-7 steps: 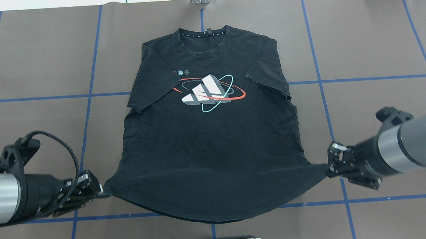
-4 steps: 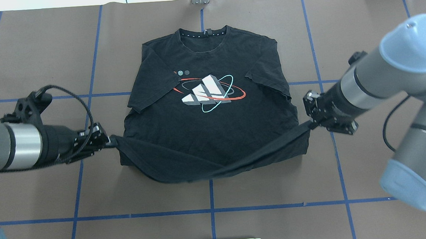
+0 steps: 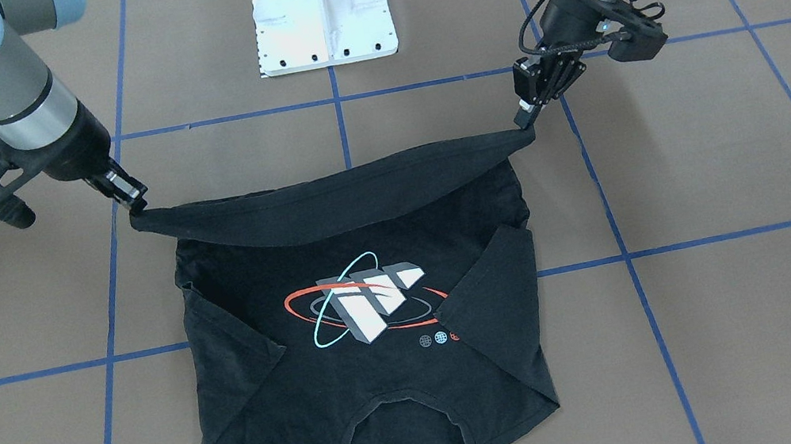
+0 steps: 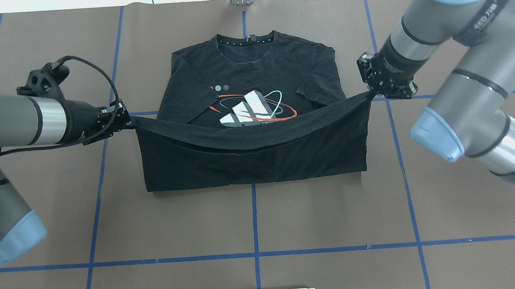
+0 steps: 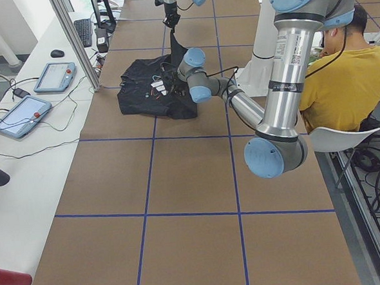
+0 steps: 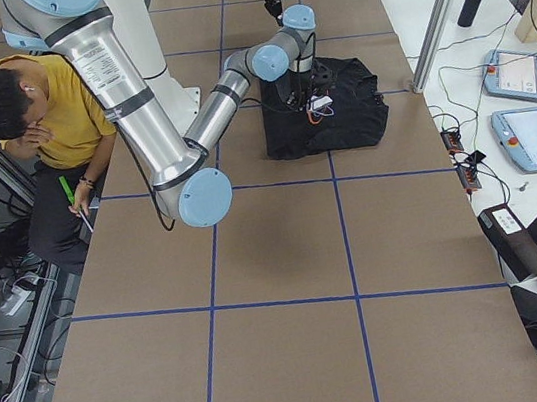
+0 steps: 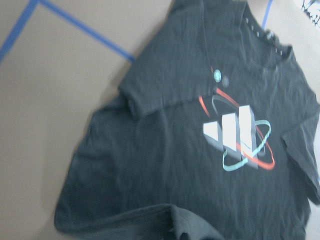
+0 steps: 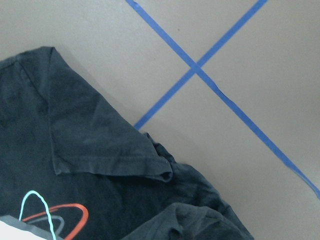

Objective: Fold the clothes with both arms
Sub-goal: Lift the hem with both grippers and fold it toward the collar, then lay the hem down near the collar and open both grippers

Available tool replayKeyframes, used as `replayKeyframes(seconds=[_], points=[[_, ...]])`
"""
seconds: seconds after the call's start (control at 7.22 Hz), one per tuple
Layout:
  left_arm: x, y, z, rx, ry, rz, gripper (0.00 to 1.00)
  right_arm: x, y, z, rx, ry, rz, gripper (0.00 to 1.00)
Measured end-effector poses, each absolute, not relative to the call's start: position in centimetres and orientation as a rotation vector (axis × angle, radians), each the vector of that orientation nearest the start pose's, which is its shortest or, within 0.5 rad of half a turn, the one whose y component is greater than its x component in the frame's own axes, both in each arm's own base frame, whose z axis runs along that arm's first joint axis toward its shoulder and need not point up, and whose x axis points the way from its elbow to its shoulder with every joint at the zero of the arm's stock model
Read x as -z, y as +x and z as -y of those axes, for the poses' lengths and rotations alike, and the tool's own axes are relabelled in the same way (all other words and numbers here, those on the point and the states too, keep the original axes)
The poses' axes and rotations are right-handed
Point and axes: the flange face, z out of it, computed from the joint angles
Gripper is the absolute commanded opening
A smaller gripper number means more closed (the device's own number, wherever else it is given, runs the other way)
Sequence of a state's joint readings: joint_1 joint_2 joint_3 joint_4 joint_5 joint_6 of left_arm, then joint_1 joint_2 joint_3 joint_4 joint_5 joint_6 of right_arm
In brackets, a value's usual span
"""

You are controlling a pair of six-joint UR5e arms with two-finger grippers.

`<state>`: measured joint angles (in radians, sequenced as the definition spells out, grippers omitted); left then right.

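T-shirt (image 4: 258,162): black, print (image 4: 251,111) facing up, sitting mid-tabletop, collar (image 4: 246,41) pointing away from the robot.
Hem (image 4: 248,140): up off the cloth, strung between both claws, sagging a bit in the middle, right at the print's lower edge.
Long axis: the doubled-over band runs side to side.
Left claw (image 4: 126,119): pinching the hem's left corner.
Right claw (image 4: 372,92): pinching the other corner.
Tabletop (image 4: 333,211): brown, blue tape grid.

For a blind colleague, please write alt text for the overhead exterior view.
The left gripper and the right gripper each pinch a hem corner of a black T-shirt, holding the hem stretched above its printed front on a table.
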<state>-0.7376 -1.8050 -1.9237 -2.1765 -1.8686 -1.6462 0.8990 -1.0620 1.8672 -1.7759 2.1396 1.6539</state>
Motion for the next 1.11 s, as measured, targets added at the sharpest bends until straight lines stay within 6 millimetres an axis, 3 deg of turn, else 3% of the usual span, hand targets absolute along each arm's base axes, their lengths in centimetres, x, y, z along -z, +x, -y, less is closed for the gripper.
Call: replayKeyframes(seconds=[0.28, 0.55, 0.83, 1.11], points=[[-30.8, 34.2, 49.2, 0.557, 0.178, -1.187, 0.00, -26.9, -31.3, 57.5, -0.756, -0.259, 0.744, 0.00], [-30.9, 34.3, 52.6, 0.575, 0.207, -1.166, 0.00, -27.1, -32.2, 61.3, -0.747, -0.254, 0.711, 0.00], [-30.2, 34.6, 54.9, 0.587, 0.224, -1.160, 0.00, -27.4, -33.1, 63.8, -0.739, -0.248, 0.697, 0.00], [-29.9, 36.1, 57.2, 0.593, 0.224, -1.144, 0.00, -29.0, -34.4, 65.5, -0.730, -0.232, 0.718, 0.00]])
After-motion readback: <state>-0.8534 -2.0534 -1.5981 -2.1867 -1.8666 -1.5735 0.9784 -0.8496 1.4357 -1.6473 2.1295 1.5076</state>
